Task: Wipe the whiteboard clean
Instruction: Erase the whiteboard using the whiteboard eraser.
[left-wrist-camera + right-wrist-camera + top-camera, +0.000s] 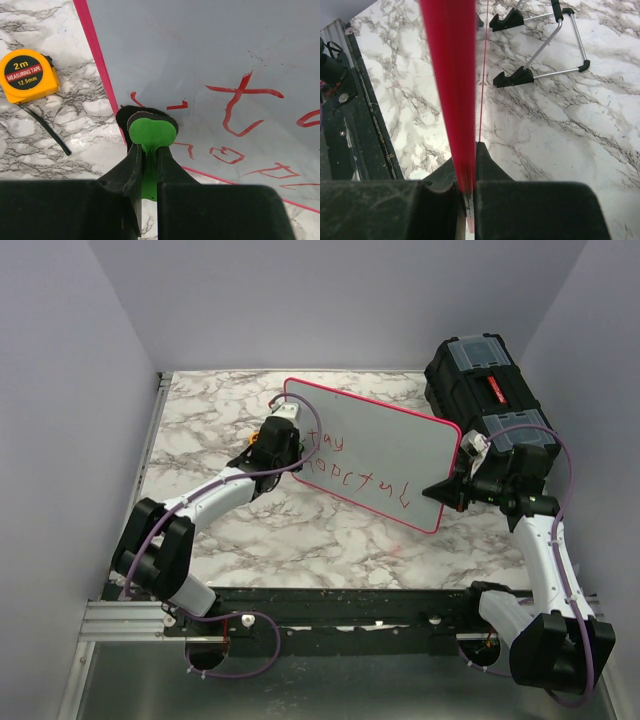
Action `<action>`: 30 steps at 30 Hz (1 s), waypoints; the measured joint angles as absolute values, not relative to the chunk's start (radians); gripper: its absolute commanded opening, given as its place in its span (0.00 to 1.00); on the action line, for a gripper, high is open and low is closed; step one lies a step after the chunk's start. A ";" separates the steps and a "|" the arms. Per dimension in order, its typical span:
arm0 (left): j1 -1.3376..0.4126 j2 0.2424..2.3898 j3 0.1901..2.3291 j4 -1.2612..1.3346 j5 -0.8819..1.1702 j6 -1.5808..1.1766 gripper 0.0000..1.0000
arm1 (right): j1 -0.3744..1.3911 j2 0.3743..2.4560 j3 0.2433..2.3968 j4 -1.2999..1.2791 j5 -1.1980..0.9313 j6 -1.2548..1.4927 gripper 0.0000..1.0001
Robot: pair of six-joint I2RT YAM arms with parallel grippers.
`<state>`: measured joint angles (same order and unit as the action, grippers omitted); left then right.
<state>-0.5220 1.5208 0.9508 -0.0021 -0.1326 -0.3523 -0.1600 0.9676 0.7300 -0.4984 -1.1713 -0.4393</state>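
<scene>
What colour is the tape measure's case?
The tape measure is orange with a black label; left wrist view.

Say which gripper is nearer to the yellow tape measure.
Left. The left gripper, holding an eraser at the whiteboard's left edge, is beside the tape measure; the right gripper clamps the opposite edge.

At the right wrist the whiteboard [451, 90] is a red blur — its lettering [360, 478] illegible from above.
</scene>
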 measured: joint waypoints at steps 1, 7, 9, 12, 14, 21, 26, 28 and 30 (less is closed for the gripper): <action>-0.522 1.521 0.953 -0.005 -0.133 -0.352 0.00 | -0.160 0.968 0.730 -0.498 -1.171 -0.439 0.00; -0.528 1.516 1.031 -0.087 -0.133 -0.334 0.00 | -0.160 0.967 0.730 -0.497 -1.170 -0.446 0.01; -0.531 1.503 1.061 -0.103 -0.132 -0.328 0.00 | -0.160 0.966 0.730 -0.496 -1.169 -0.447 0.00; -0.532 1.478 1.081 -0.096 -0.130 -0.323 0.00 | -0.160 0.966 0.730 -0.496 -1.169 -0.451 0.01; -0.532 1.467 1.081 -0.089 -0.130 -0.322 0.00 | -0.160 0.964 0.730 -0.496 -1.169 -0.453 0.00; -0.527 1.507 1.010 -0.030 -0.126 -0.335 0.00 | -0.160 0.963 0.730 -0.503 -1.169 -0.440 0.00; -0.521 1.558 0.952 -0.020 -0.122 -0.350 0.00 | -0.160 0.963 0.730 -0.499 -1.167 -0.440 0.00; -0.519 1.565 0.944 -0.021 -0.120 -0.353 0.00 | -0.160 0.963 0.730 -0.498 -1.167 -0.443 0.00; -0.515 1.565 0.944 -0.021 -0.117 -0.353 0.00 | -0.160 0.963 0.730 -0.498 -1.167 -0.446 0.00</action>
